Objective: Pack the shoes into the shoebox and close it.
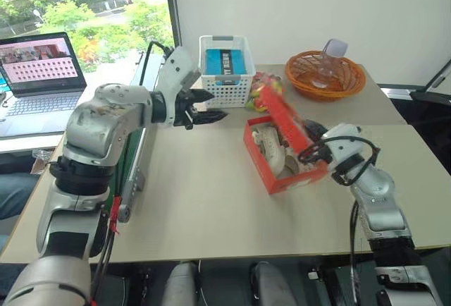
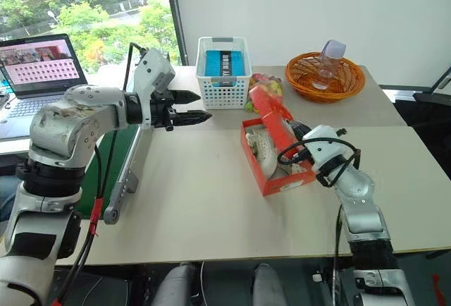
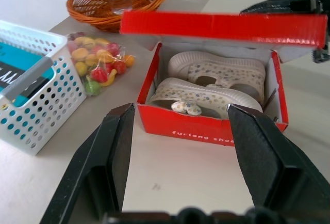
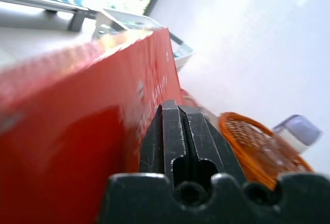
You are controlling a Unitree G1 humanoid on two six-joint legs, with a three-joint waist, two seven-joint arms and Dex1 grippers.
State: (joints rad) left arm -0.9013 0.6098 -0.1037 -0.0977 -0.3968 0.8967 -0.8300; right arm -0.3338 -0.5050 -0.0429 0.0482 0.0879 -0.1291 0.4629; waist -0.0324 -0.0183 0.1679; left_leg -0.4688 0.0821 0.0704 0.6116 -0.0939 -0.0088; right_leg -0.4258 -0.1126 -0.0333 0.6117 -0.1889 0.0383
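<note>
Left eye view: shoebox point(image 1: 276, 173) mid-table, shoes point(image 1: 270, 149) inside, lid point(image 1: 283, 115) half raised. Left wrist view: left gripper point(image 3: 180, 126) wide, empty. Right wrist view: right gripper point(image 4: 180, 126) pinched shut against the light, bendy cardboard lid; push its free edge.

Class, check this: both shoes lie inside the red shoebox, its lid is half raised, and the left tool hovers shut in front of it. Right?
Not quite: the left tool is open, as the left wrist view shows. The shoes do lie in the shoebox, lid half raised.
</note>
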